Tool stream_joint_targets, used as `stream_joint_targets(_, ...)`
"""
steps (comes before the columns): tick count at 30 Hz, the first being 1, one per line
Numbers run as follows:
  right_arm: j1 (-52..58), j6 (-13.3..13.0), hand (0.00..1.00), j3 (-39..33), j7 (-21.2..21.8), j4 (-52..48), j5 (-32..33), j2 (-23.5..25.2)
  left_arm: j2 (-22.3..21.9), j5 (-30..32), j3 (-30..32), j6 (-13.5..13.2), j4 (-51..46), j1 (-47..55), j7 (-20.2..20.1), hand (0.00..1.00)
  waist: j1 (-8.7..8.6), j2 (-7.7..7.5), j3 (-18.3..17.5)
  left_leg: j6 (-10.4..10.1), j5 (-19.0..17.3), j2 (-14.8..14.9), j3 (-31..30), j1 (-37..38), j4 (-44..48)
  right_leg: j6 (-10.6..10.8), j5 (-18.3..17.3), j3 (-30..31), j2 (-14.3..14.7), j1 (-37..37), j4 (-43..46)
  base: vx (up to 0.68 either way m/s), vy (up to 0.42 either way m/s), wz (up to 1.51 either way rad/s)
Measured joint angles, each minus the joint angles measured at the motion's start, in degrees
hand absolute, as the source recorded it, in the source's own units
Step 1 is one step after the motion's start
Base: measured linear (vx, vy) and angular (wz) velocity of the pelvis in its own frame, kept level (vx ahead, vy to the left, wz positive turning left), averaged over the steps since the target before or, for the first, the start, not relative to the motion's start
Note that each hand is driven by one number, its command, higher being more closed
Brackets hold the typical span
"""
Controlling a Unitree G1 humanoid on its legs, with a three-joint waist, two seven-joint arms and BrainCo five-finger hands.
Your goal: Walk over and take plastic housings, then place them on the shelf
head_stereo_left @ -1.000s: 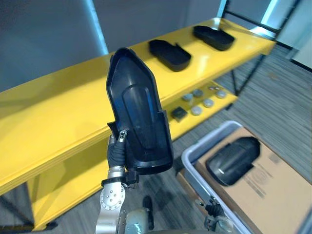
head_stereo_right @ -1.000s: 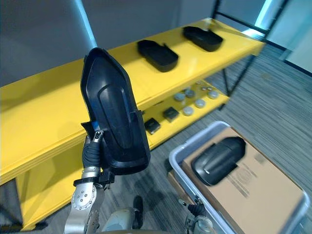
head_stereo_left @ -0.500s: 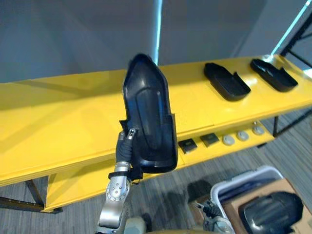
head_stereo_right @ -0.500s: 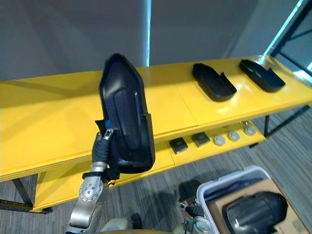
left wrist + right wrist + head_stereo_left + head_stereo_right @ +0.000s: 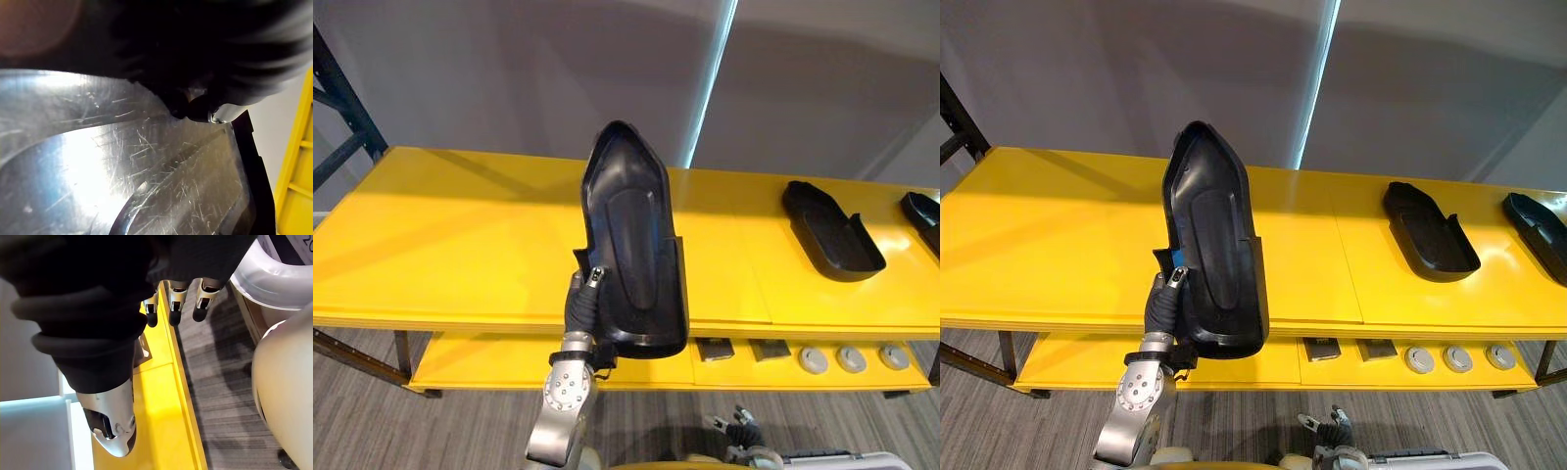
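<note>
Left robot hand (image 5: 579,308) grips a glossy black, boat-shaped plastic housing (image 5: 631,245) upright before the smooth yellow shelf (image 5: 440,245), where similar housings (image 5: 832,230) lie. Right robot hand (image 5: 177,296) hangs with fingers relaxed.

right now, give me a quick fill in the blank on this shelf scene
The left hand grips a black housing held ____.
The shelf is ____ in colour.
____ more housings lie on its top board.
The grey discs sit on its ____ board.
Missing: upright; yellow; two; lower.
</note>
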Motion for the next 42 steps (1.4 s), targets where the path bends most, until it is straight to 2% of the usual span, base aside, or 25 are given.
stream_joint_targets(3,0.3,0.0,0.0,-0.3,0.0,0.1,-0.1,0.0,0.4,1.4,0.3,0.3,1.2,-0.6,0.7,1.0,0.01,-0.89,-0.6,-0.5,2.4,-1.0,-0.2,1.1,-2.4,0.0,0.9,-0.7,-0.7,1.3,-2.4,0.05,0.0,0.17)
stream_joint_targets(9,0.2,-0.3,0.0,-0.2,0.1,0.7,-0.4,-0.2,0.6,3.0,1.8,1.2,5.0,-6.2,2.7,1.0,-0.33,-0.84,-0.7,0.1,6.5,-1.9,-0.5,3.4,-8.8,-0.2,4.0,-1.6,-0.9,3.0,-7.1,-0.02,-0.009,0.07)
stream_joint_targets(12,-0.5,-0.3,0.0,0.2,0.1,0.7,-1.4,-0.4,1.1,3.1,5.0,1.8,12.1,-12.2,4.1,1.0,-1.9,-0.22,-1.2,0.7,8.7,-2.2,-0.8,4.4,-12.5,-0.1,6.2,-1.8,-0.8,3.7,-9.9,-0.1,0.0,0.05)
stream_joint_targets(13,-0.5,-0.3,0.0,0.5,0.2,0.8,-1.5,-0.5,1.7,3.0,5.8,1.9,14.9,-14.1,4.8,1.0,-2.95,-0.1,-1.3,0.9,9.7,-2.5,-0.8,4.7,-13.8,-0.1,7.1,-1.9,-0.9,3.9,-10.9,-0.14,0.005,-0.02)
stream_joint_targets(19,-0.3,-0.2,0.0,1.3,0.3,0.7,-2.4,-0.6,4.5,2.6,9.2,3.5,24.0,-21.0,7.0,1.0,-4.72,-0.1,-1.4,0.6,13.0,-3.3,-0.3,4.8,-18.5,0.2,10.9,-1.5,-1.0,3.2,-15.6,-0.17,0.004,-0.06)
stream_joint_targets(23,-0.3,-0.2,0.0,1.5,0.3,0.7,-2.6,-0.7,5.7,2.6,11.1,4.5,29.1,-25.2,8.7,1.0,-6.21,-0.13,-1.4,0.1,14.1,-3.4,-0.3,4.7,-20.8,0.3,11.4,-1.2,-0.9,2.6,-17.1,-0.09,-0.004,-0.06)
stream_joint_targets(27,-0.4,-0.2,0.0,3.4,0.4,0.7,-3.6,-1.7,6.7,2.3,11.6,5.6,33.7,-30.0,9.8,1.0,-6.71,-0.17,-1.5,-0.5,14.9,-3.4,-0.3,4.2,-21.7,0.5,11.6,-1.1,-0.9,1.5,-17.1,-0.02,-0.001,-0.07)
stream_joint_targets(29,-0.7,-0.2,0.0,3.5,0.4,0.6,-4.1,-1.6,6.9,1.4,11.7,6.2,36.9,-33.3,10.0,1.0,-7.38,-0.17,-1.5,-0.4,15.0,-3.5,-0.3,4.0,-21.8,0.9,12.1,-1.1,-0.9,1.1,-17.1,0.0,0.0,0.0)
stream_joint_targets(32,-1.6,-0.1,0.0,3.5,0.4,0.7,-4.1,-1.6,8.1,1.4,11.8,6.8,38.9,-35.9,10.1,1.0,-8.08,-0.17,-1.4,0.2,15.4,-3.7,-0.2,3.4,-22.0,0.3,12.9,-0.9,-0.9,0.2,-16.9,0.05,0.013,-0.08)
stream_joint_targets(34,-2.2,-0.1,0.0,3.5,0.4,0.7,-4.2,-1.6,8.9,1.3,11.8,7.0,41.2,-37.7,10.0,1.0,-9.23,-0.16,-1.4,0.7,15.8,-3.8,-0.2,3.4,-22.4,0.2,13.1,-0.6,-0.9,0.0,-16.9,0.08,0.022,-0.08)
stream_joint_targets(36,-2.7,-0.1,0.0,3.5,0.4,0.7,-4.4,-1.5,9.3,1.3,11.8,7.6,43.2,-39.6,9.9,1.0,-9.38,-0.36,-1.1,0.8,15.8,-3.9,-0.1,3.5,-22.6,0.2,13.1,-0.4,-0.6,-0.1,-16.9,0.05,0.013,-0.05)
stream_joint_targets(37,-3.1,-0.1,0.0,3.5,0.4,0.7,-4.5,-1.6,9.4,1.2,11.9,8.0,44.0,-40.9,9.9,0.0,-9.37,-0.51,-0.7,0.8,15.8,-3.9,-0.1,3.5,-22.6,0.2,13.1,-0.4,-0.7,-0.1,-16.9,0.03,0.016,-0.05)
stream_joint_targets(42,-4.1,-0.1,0.0,3.5,0.4,0.7,-4.5,-1.5,9.4,1.1,14.0,8.1,44.8,-43.2,10.4,0.0,-9.47,-0.82,1.1,0.8,15.8,-4.2,-0.1,3.6,-22.6,0.4,13.2,-0.2,-1.0,-0.1,-16.9,-0.01,0.021,-0.01)
